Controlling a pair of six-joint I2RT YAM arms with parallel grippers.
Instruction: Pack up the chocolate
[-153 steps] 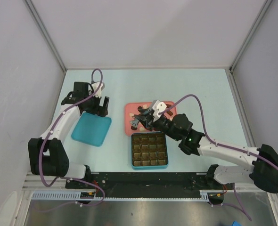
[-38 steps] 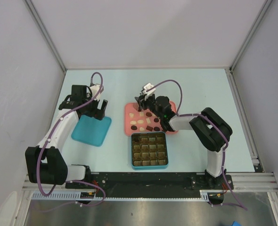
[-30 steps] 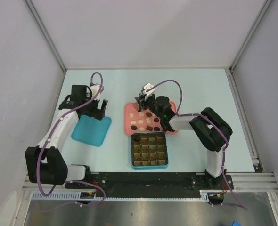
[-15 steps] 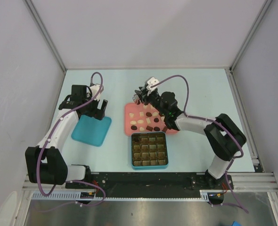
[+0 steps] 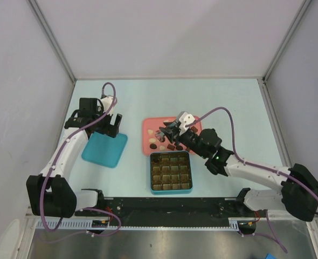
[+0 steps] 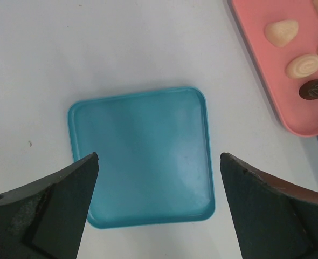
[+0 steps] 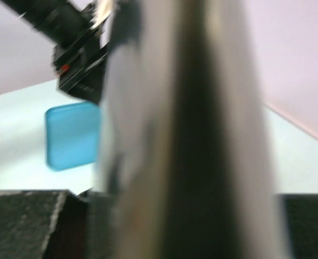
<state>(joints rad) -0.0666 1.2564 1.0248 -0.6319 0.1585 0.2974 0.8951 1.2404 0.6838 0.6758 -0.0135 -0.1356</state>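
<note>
Several small chocolates (image 5: 154,145), dark brown and cream, lie on the pink tray (image 5: 148,125). Five of them show in the left wrist view (image 6: 303,65) at the top right, on the tray's corner (image 6: 267,70). The teal box with gold-brown grid compartments (image 5: 171,172) stands just in front of the tray. My right gripper (image 5: 164,135) hangs over the middle of the pink tray; its wrist view is blurred and its jaws cannot be made out. My left gripper (image 6: 159,157) is open and empty above the teal lid (image 6: 140,159), and it also shows in the top view (image 5: 113,127).
The teal lid (image 5: 104,149) lies flat on the pale table, left of the pink tray. Grey walls close in the table at the back and on both sides. The right arm (image 5: 256,172) stretches across the table's right half.
My right arm has swung from the pink tray's far edge to above its middle, its elbow moving out to the right. My left arm has barely moved.
</note>
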